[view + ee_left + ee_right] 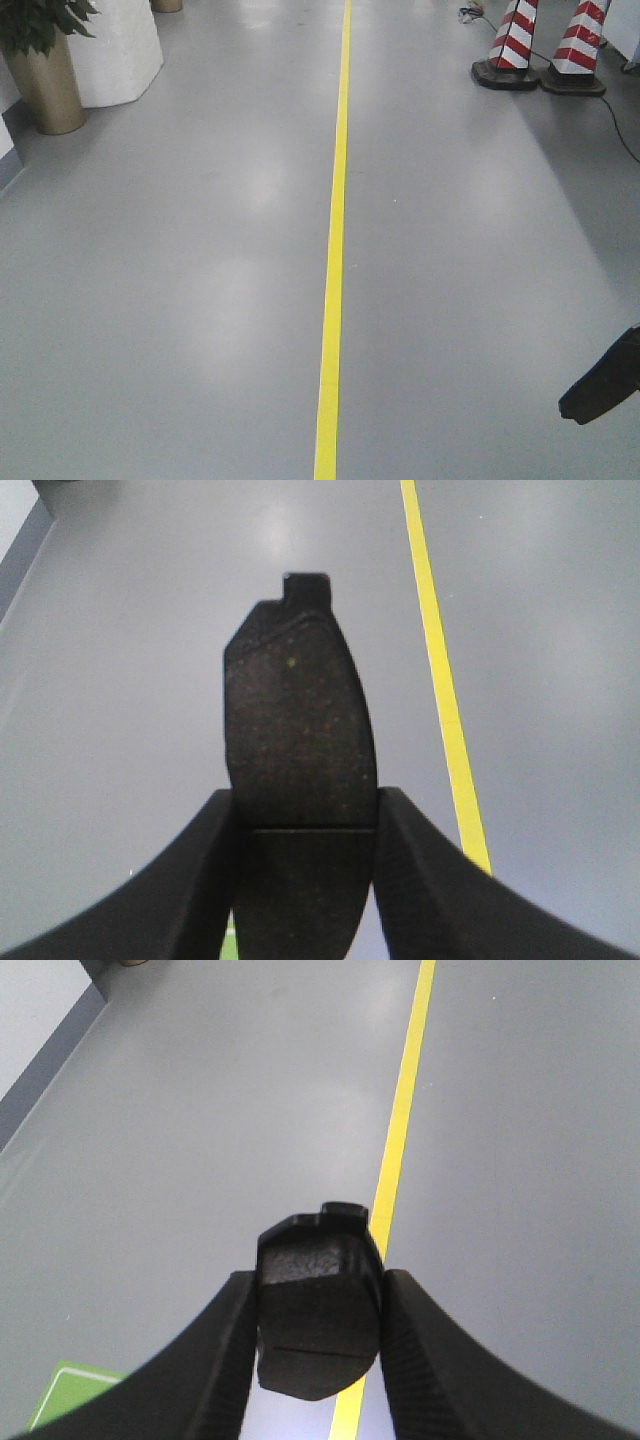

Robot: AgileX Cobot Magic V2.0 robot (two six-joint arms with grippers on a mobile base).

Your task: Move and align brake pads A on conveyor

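My left gripper point(305, 815) is shut on a brake pad A point(297, 710), a flat dark grey pad standing lengthwise between the fingers, its thin groove level with the fingertips. My right gripper point(318, 1290) is shut on another brake pad A point(318, 1305), tilted so that its top edge faces the camera. Both pads hang above a grey floor. The dark end of the right pad shows at the lower right of the front view. The conveyor is out of view.
A yellow floor line point(335, 240) runs straight ahead. Two red-and-white striped cones point(545, 45) stand at the far right with a cable beside them. A gold planter point(45, 70) and a white block point(115, 50) are far left. A green floor mark point(75, 1390) lies below.
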